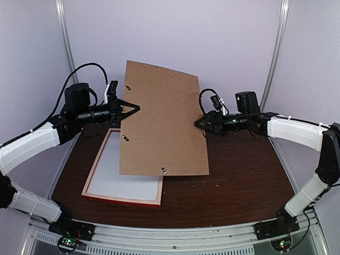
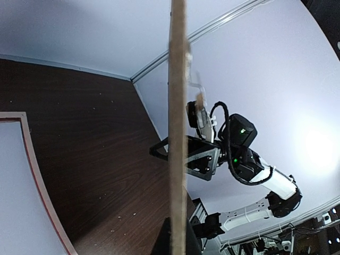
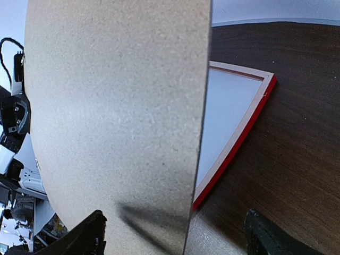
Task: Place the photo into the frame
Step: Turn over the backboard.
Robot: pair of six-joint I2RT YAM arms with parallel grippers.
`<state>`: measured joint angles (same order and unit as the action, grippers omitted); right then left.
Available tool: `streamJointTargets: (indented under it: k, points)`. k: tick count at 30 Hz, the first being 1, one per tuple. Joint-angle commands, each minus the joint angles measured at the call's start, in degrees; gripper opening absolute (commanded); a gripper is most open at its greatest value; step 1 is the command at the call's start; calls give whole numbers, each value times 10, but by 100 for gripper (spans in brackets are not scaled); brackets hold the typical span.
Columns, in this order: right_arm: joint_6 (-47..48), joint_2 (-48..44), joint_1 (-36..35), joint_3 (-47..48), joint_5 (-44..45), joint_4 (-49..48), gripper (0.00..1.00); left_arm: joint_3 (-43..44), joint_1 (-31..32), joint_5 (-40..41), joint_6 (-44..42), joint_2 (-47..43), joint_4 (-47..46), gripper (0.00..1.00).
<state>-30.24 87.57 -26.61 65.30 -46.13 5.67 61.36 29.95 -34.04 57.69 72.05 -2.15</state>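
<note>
A brown backing board (image 1: pixel 162 122) hangs tilted above the table, and my left gripper (image 1: pixel 133 108) is shut on its left edge. In the left wrist view the board (image 2: pixel 178 106) shows edge-on, rising from between my fingers (image 2: pixel 178 245). At the board's right edge my right gripper (image 1: pixel 197 122) is open; in its wrist view the board's edge (image 3: pixel 199 133) runs between the spread fingers of my right gripper (image 3: pixel 175 236). The frame (image 1: pixel 122 197) lies flat at the left under the board, pale wood back up and red at the sides (image 3: pixel 234 143), a white sheet inside it. The photo is out of view.
The dark wood table (image 1: pixel 239 186) extends right of the frame. Small metal clips (image 1: pixel 164 170) stick out along the board's edges. White walls close in the back and sides, and an aluminium rail (image 1: pixel 175 234) carrying both arm bases runs along the near edge.
</note>
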Motion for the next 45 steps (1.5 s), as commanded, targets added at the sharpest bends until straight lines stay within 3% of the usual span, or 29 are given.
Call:
streamJointTargets:
  k: [1,17,29,45]
  points:
    - [-31,18,10,-5,-54,-55,84,-15,-17,-32,44,-18,-129,0]
    - [-163,60,18,-13,-147,-250,53,-97,-63,-71,112,5,-237,0]
    - [-177,43,25,-19,-164,-260,29,-117,-85,-83,75,23,-165,0]
    - [-166,21,24,-27,-222,-267,19,-114,-88,-94,65,63,-153,0]
